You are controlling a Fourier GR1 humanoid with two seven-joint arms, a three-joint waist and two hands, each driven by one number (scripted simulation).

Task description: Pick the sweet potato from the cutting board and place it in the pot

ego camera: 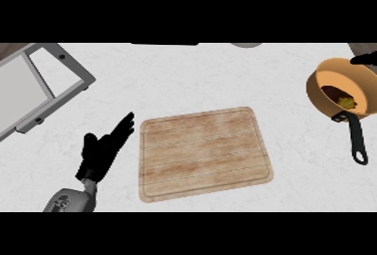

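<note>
The wooden cutting board (202, 152) lies in the middle of the counter with nothing on it. At the right edge stands the orange pot (362, 82), its black handle (356, 139) pointing toward me. Inside the pot lies a dark brown and yellowish lump, the sweet potato (340, 97). Only a small black part of my right hand (365, 59) shows, at the pot's far rim by the view's right edge. My left hand (103, 149) rests open to the left of the board, fingers pointing up and away, holding nothing.
A grey metal-framed sink or tray (74, 69) fills the far left corner. A small grey object (247, 45) peeks in at the back edge. White counter lies between the board and the pot.
</note>
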